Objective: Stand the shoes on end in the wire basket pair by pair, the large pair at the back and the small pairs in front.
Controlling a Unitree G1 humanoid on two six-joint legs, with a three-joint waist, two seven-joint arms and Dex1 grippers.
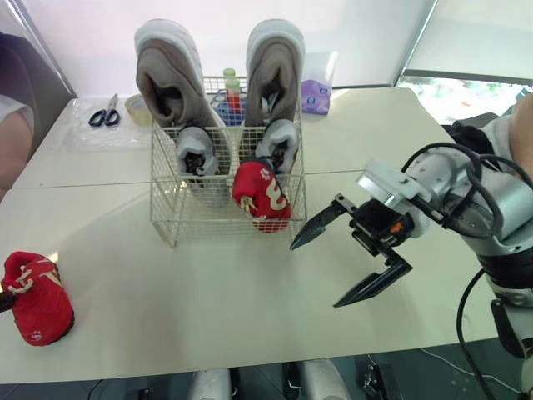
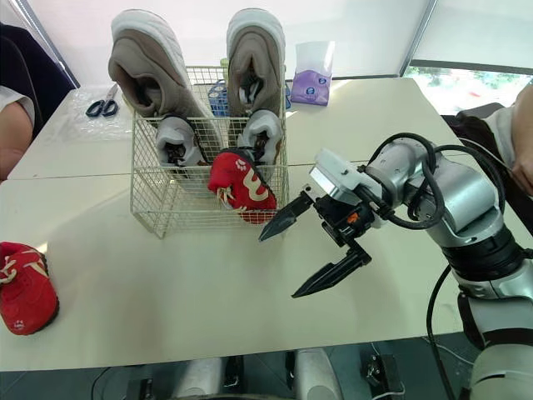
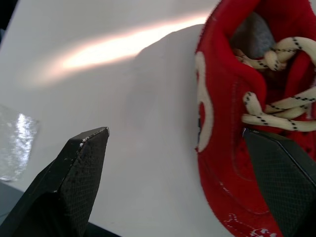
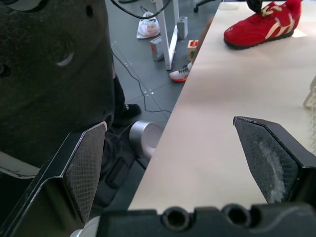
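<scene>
1. Shoes (image 1: 275, 71) all on one pale desk (image 1: 250, 308): five stood in the basket, one loose.
2. Wire basket (image 1: 179, 215): white mesh, set toward the back middle of the desk, open at the top.
3. Large pair (image 1: 171, 79): tan with pale soles, standing on end side by side at the back of the basket, rising well above its rim.
4. Right claw (image 1: 316, 275): hovering above the desk just beside the basket's right front corner, black fingers spread wide, gripping nothing.
5. Small grey pair (image 1: 197, 154): upright just in front of the large pair, one before each big shoe, inside the mesh.
6. Tilted red shoe (image 1: 262, 196): in the basket's right front corner, before the right grey shoe, leaning rather than straight, toe upward.
7. Loose red shoe (image 1: 35, 300): on its sole near the desk's left front edge, well apart from the basket, cream laces showing.
8. Left claw (image 3: 173, 133): at the loose red shoe, spread, one finger (image 3: 276, 173) over the laced side, the other over bare desk beside it; contact impossible to tell.
9. Scissors (image 1: 104, 114): black-handled, lying at the back left of the desk.
10. Purple packet (image 1: 316, 96): standing behind the basket, to its right.
</scene>
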